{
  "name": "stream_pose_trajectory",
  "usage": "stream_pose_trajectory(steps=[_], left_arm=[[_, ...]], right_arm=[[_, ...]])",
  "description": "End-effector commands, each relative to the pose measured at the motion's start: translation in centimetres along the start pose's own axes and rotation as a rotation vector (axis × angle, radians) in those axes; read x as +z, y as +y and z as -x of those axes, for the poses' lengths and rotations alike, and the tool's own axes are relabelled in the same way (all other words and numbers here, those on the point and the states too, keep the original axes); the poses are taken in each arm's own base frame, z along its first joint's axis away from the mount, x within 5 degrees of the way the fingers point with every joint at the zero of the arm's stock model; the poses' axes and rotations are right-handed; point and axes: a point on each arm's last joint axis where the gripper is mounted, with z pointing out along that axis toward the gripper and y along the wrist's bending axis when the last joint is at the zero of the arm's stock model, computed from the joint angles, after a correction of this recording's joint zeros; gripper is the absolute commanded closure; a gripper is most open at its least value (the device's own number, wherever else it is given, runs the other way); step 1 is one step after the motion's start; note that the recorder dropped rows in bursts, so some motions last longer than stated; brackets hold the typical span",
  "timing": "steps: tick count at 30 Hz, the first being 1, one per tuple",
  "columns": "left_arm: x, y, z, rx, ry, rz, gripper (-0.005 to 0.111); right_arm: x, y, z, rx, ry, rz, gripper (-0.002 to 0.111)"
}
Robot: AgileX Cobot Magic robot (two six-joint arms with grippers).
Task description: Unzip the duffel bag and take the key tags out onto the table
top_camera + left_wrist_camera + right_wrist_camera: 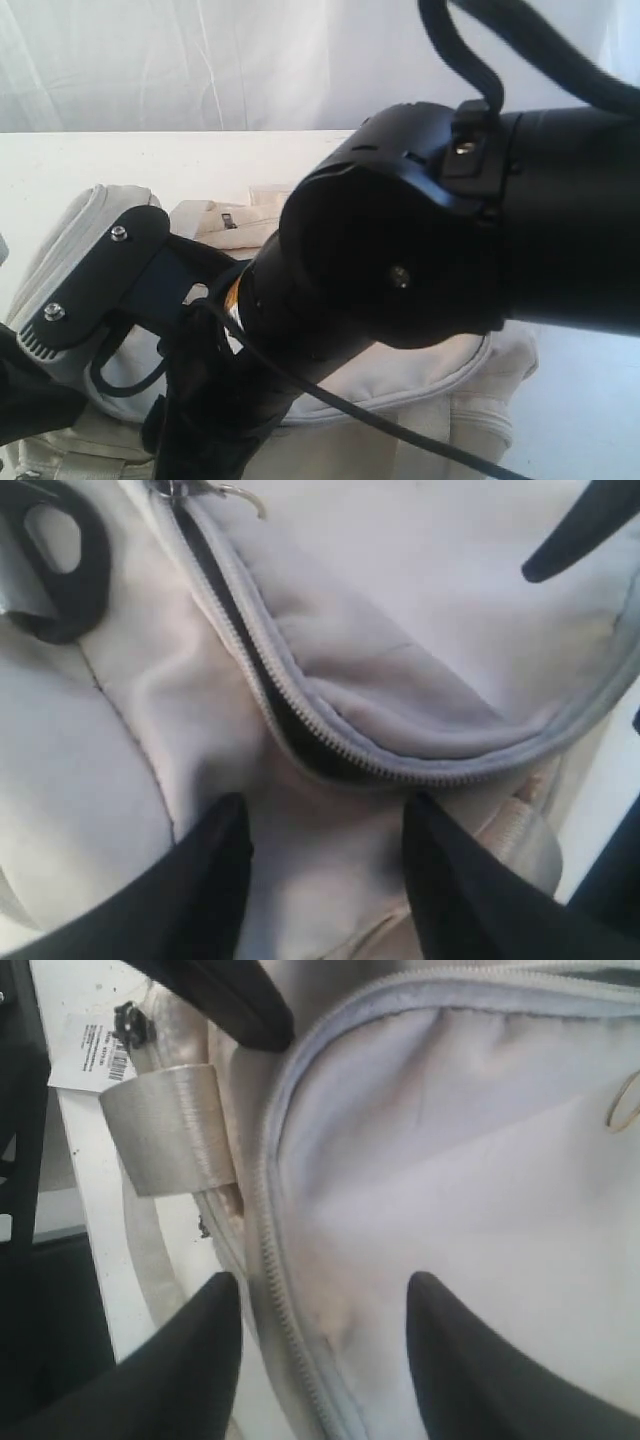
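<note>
Duffel bag (460, 380) lies on the counter (150, 160), zipper (262, 670) partly open. Left gripper (325, 810) and right gripper (322, 1290) stand apart, holding nothing. Best to pinch the slider (178, 490) squarely, then draw along the teeth.

You're at a robot test bench.
White curtain (150, 60) backs your plain white table (100, 160); a cabled black arm (450, 230) works there.

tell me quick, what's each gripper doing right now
Left gripper: open over the zipper of the duffel bag, holding nothing.
Right gripper: open over the duffel bag, holding nothing.
</note>
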Motion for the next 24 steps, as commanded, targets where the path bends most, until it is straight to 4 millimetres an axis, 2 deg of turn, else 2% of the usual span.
stream_pose_trajectory(steps=[1,4,7,12,14,17,21,24], left_arm=[[0.2,-0.1,-0.2,-0.017,-0.006,-0.008,0.055],[0.5,-0.1,-0.7,-0.024,0.009,-0.014,0.055],[0.7,-0.2,-1.0,-0.028,0.018,-0.016,0.055],[0.7,-0.2,-1.0,-0.028,0.018,-0.016,0.055],[0.7,-0.2,-1.0,-0.028,0.018,-0.016,0.055],[0.7,-0.2,-1.0,-0.032,0.018,-0.016,0.055],[0.7,-0.2,-1.0,-0.032,0.019,-0.017,0.055],[0.7,-0.2,-1.0,-0.032,0.019,-0.017,0.055]], right_arm=[[0.1,-0.5,0.4,-0.031,-0.028,-0.031,0.079],[-0.3,-0.6,0.9,-0.041,-0.045,-0.042,0.098],[-0.7,-0.8,1.4,-0.06,-0.062,-0.062,0.108],[-1.4,-1.2,2.1,-0.091,-0.083,-0.099,0.108],[-1.6,-2.0,2.3,-0.106,-0.091,-0.152,0.108],[-2.4,-4.2,2.7,-0.067,-0.132,-0.234,0.108],[-3.3,-8.8,3.1,0.021,-0.18,-0.327,0.108],[-3.1,-11.9,3.6,0.046,-0.174,-0.375,0.108]])
